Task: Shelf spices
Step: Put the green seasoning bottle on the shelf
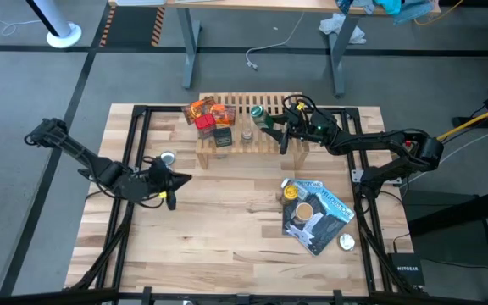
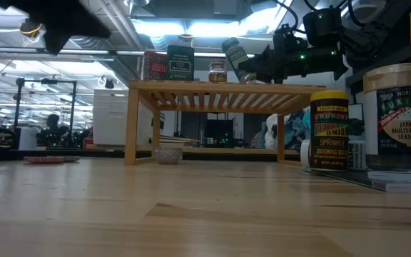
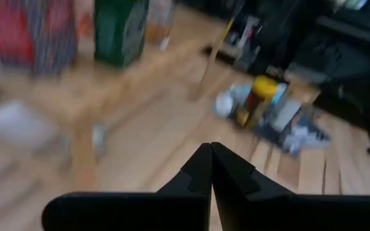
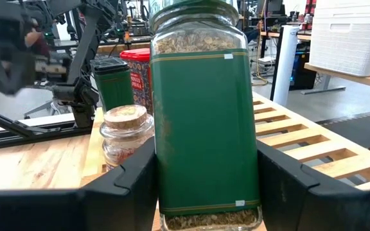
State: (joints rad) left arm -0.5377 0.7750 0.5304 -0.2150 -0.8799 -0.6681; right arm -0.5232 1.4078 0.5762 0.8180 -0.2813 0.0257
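Several spices already stand on the wooden shelf (image 1: 248, 127): orange packets (image 1: 202, 108), a red-capped jar (image 1: 205, 128), a dark tin (image 1: 222, 136) and a cork-topped jar (image 4: 126, 133). Above the shelf's right half, the right gripper (image 1: 271, 129) clasps a green-labelled jar (image 4: 204, 115), not yet set down. Off the shelf's right end, a yellow-capped jar (image 2: 329, 128) and a tan-capped furikake jar (image 2: 405, 114) wait. Left of the shelf, the left gripper (image 1: 169, 180) hangs closed and empty.

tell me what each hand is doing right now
Left hand: closed, empty.
Right hand: holding the green-label jar over the shelf.
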